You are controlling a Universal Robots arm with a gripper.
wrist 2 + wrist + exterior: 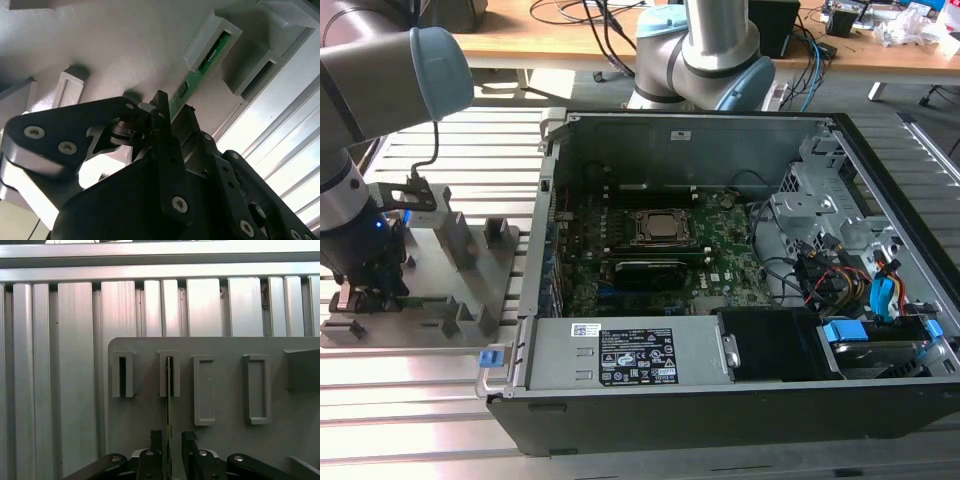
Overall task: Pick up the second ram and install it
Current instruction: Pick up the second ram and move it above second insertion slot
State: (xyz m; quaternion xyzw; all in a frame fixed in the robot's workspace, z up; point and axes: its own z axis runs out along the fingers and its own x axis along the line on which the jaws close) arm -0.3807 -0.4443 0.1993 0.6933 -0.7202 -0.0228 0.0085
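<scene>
Straddling the second ram (169, 390), the end effector (172, 435) is held spread, a finger on each side of the board with a sliver of gap seen at both, so nothing is pinched. The stick is stood on edge in one slot of the grey holder tray (225, 440), which is set on the slatted counter (60, 365) at nine o'clock from the open computer case (720, 130) in the exterior view. A light, stiff, thin board is judged here, and easily cracked. It is best gripped by its two flat faces, squarely and gently. The neighbouring slot (122, 375) is seen dark, with no board. Inside the case the motherboard (720, 240) is laid flat, with cables (820, 280) at three o'clock of it.
</scene>
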